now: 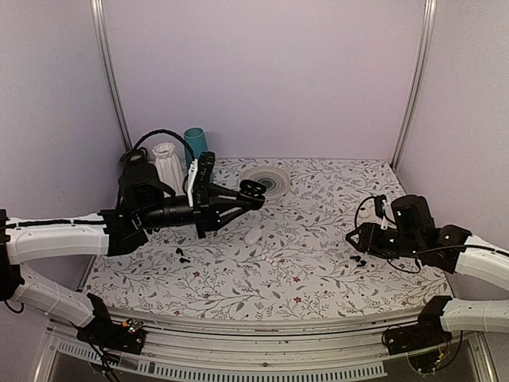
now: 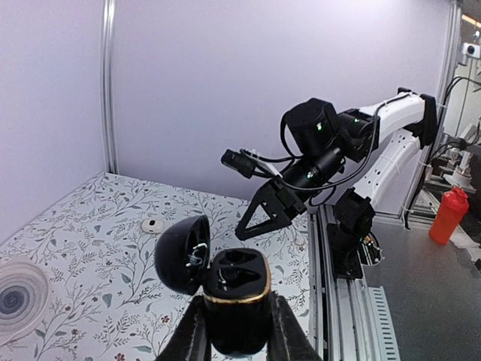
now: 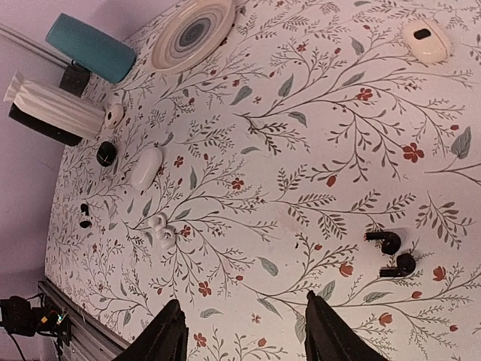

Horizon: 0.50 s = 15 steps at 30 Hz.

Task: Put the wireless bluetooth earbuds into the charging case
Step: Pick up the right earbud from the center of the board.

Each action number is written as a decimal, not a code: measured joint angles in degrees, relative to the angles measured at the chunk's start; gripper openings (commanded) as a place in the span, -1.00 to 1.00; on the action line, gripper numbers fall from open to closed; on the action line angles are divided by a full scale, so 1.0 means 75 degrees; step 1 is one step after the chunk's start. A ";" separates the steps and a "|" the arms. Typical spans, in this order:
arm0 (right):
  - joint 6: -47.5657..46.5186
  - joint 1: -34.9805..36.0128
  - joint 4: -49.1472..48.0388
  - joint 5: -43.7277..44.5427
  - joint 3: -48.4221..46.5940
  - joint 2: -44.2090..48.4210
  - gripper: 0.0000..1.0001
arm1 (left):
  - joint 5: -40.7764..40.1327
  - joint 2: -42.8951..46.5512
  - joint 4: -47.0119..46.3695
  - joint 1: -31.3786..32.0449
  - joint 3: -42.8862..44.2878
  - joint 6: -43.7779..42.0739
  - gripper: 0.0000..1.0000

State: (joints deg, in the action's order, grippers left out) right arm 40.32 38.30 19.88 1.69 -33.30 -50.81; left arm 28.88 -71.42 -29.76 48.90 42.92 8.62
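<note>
My left gripper (image 1: 251, 192) is shut on an open black charging case (image 2: 237, 287) with a gold rim, held up above the table's back middle. Its lid (image 2: 183, 254) hangs open to the left and both sockets look empty. In the left wrist view the fingers (image 2: 288, 335) clamp its sides. Two glossy black earbuds (image 3: 391, 253) lie on the floral table, roughly beneath my right gripper (image 3: 248, 331), which is open and empty above the cloth. They also show in the top view (image 1: 359, 259) just below the right gripper (image 1: 352, 235). Two pale white earbuds (image 3: 160, 232) lie further left.
A closed white case (image 1: 254, 235) lies mid-table and another small white case (image 3: 426, 39) lies far right. A swirl plate (image 1: 266, 180), a white vase (image 1: 167, 163) and a teal cup (image 1: 195, 143) stand at the back. Small black bits (image 1: 181, 253) lie at front left.
</note>
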 measured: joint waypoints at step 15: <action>0.0985 -0.1699 -0.0807 -0.0396 0.1469 -0.0560 0.10 | 0.0402 -0.0128 -0.0117 -0.0038 0.0119 0.0146 -1.00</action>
State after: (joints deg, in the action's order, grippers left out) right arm 47.70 25.56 13.82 -1.28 -22.28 -55.00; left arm 31.90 -72.38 -30.63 48.62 43.81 9.72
